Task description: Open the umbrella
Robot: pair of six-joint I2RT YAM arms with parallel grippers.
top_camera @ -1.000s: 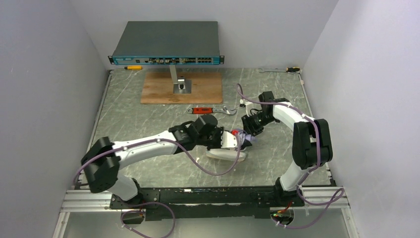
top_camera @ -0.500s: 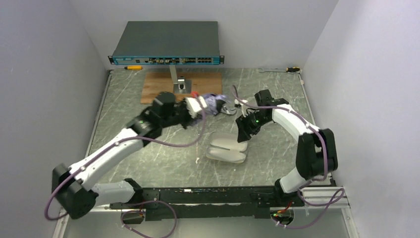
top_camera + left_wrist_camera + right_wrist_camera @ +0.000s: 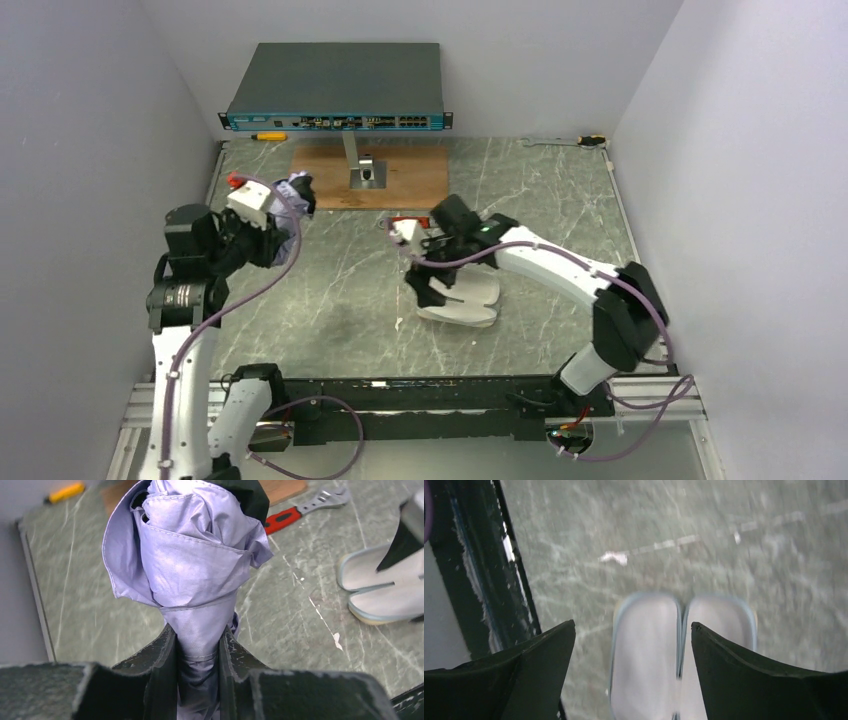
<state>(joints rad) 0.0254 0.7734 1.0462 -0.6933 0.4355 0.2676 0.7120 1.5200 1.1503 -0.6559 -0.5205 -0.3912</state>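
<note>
The umbrella [image 3: 190, 555] is a folded bundle of pale lilac fabric with a bit of black lining at its top. My left gripper [image 3: 197, 632] is shut on its narrow end, and the bunched cloth stands out beyond the fingers. In the top view the left gripper [image 3: 262, 212] holds the umbrella [image 3: 295, 190] raised at the back left of the table. My right gripper [image 3: 633, 625] is open with nothing between its fingers, hanging over a pair of white slippers [image 3: 679, 650]. From above, the right gripper [image 3: 425, 275] is at mid-table, well apart from the umbrella.
The white slippers [image 3: 462, 300] lie mid-table. A red-handled wrench [image 3: 282, 517] lies behind them, partly under the right arm. A wooden board [image 3: 320, 182] with a metal stand [image 3: 366, 172], a network switch [image 3: 335, 85], a yellow tool [image 3: 268, 136] and another wrench [image 3: 565, 142] sit at the back.
The left arm swung from mid-table to the back left, carrying the umbrella up. The right gripper opened, came off the umbrella and moved left over the slippers.
</note>
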